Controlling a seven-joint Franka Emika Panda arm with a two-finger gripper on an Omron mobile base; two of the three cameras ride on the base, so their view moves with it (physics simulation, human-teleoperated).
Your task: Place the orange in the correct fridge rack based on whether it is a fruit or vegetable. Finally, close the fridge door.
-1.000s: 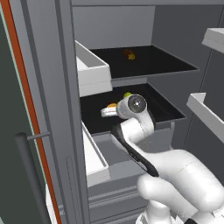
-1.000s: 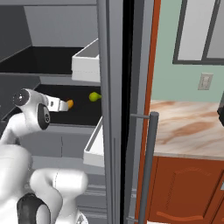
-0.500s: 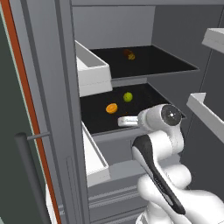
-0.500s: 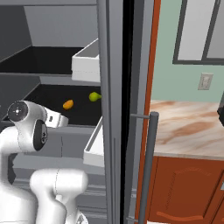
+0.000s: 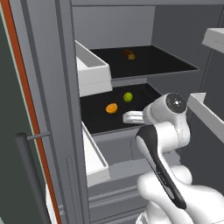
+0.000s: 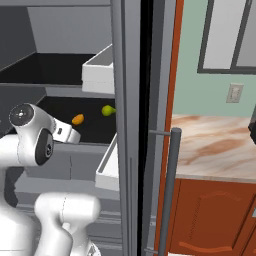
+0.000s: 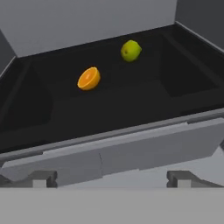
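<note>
Pulled back since a second ago: end effector [image 7: 112, 179], fingers apart and empty, just outside grey front edge of glossy black fridge rack [image 5: 98, 120]. Small bright orange [image 7: 89, 78] resting mid-rack, near yellow-green round fruit [image 7: 131, 50].

The lower fridge rack [image 7: 131, 103] carries the orange [image 7: 89, 78] and, close by, a yellow-green fruit [image 7: 131, 50]

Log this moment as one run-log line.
orange: on lower fridge rack beside green fruit | gripper: open, outside rack front | fridge door: open
</note>
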